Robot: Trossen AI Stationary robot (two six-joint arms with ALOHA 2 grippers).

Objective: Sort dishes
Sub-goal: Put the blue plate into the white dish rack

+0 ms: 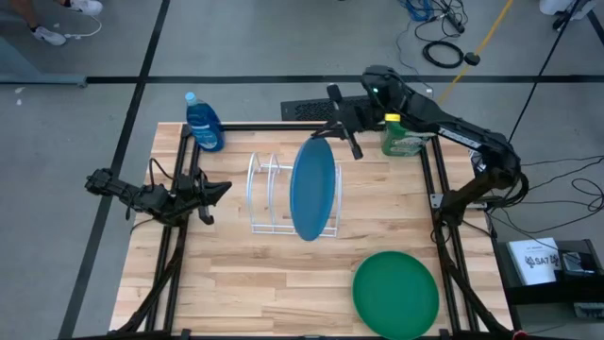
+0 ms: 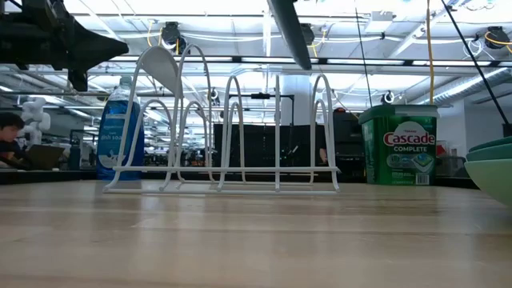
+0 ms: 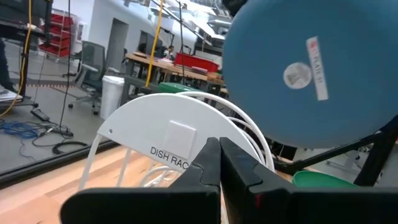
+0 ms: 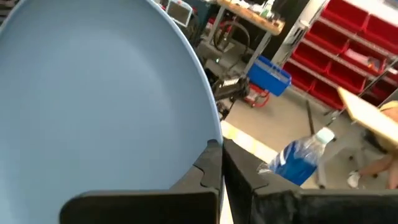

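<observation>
Racking the round flat blue plastic plate point(image 1: 314, 189) looks like the step in hand. It hangs on edge above the white wire dish rack point(image 1: 267, 194), over the rack's end nearest the green detergent tub, pinched at its rim by the right gripper point(image 1: 330, 129). In the right wrist view the fingers are nearly together on the plate's edge point(image 4: 214, 134). The low view shows no plate between the wires, only a dark edge-on strip near the top of the frame above the rack point(image 2: 232, 132), so the plate is judged not yet seated.

Next move, as a guess: lower the plate straight down with its rim lined up with a gap between two hoops, then let go once it stands by itself. Tilt looks like the main risk.

Rack holds nothing so far. A stack of round plastic plates, dark green on top point(image 1: 396, 293), lies flat on the wooden table point(image 1: 274, 274) well apart from the rack, on the near side towards the right arm; the lighter rims under it show at the edge of the low view point(image 2: 492, 164).

Left gripper point(image 1: 219, 189) waits just beside the rack's other end, fingers pressed together, holding nothing. Blue dish-soap bottle point(image 1: 204, 121) and green Cascade detergent tub point(image 1: 400, 135) stand behind the rack, at the table's far edge.
</observation>
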